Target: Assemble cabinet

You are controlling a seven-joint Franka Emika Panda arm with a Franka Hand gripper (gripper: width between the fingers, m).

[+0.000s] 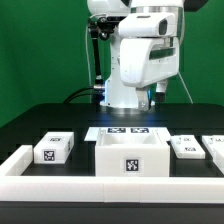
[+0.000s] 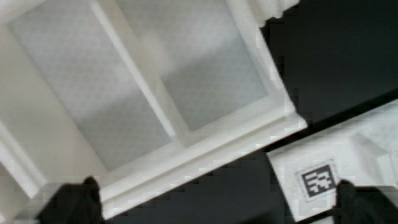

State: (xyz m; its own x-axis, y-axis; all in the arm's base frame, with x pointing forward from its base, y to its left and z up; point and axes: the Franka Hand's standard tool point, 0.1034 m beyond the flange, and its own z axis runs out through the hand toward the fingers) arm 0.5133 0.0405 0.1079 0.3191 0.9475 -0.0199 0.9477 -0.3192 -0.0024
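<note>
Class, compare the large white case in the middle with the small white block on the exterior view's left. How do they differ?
The case is much bigger than the block. The case is open-topped and hollow; the block looks closed. The case faces the camera squarely; the block sits slightly turned. Both are white, tagged and rest on the black table.

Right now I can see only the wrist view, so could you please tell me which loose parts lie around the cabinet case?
Observer: A tagged block lies apart from the cabinet case, on the exterior view's left.
Operator: Thank you; and the other side?
Observer: Two flatter tagged pieces lie there side by side: a nearer piece and an outer piece, cut by the frame edge.
Operator: Anything behind the case?
Observer: The marker board lies flat between the case and the arm's base.
</note>
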